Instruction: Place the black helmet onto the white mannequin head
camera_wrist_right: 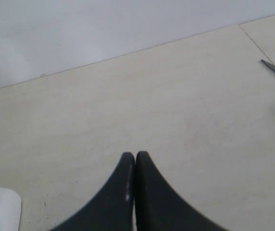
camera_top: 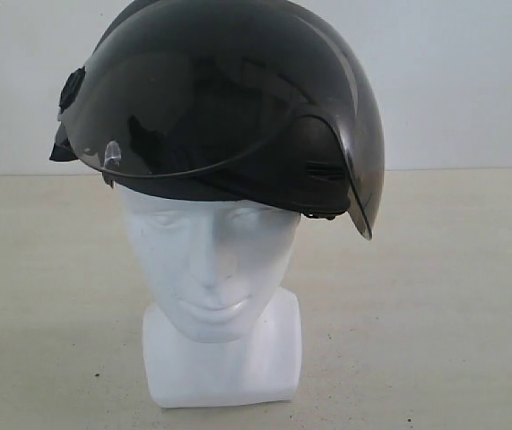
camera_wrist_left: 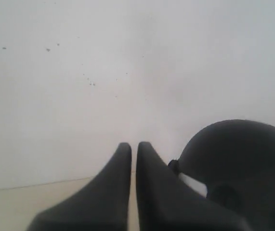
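The black helmet (camera_top: 229,98) sits on top of the white mannequin head (camera_top: 211,260), covering the crown down to the forehead, and the face below stays free. The tinted visor (camera_top: 193,116) lies over the front of the shell and one of its corners hangs lower than the other, so the helmet seems a little turned. The head carries it alone; nothing else touches it.

The left gripper (camera_wrist_left: 133,147) is closed and empty. The helmet is just beside its fingertips, slightly ahead of them, with a gap between. The right gripper (camera_wrist_right: 135,156) is also closed on nothing, and only bare table (camera_wrist_right: 176,110) lies in front of it. I judge that the placing is done.
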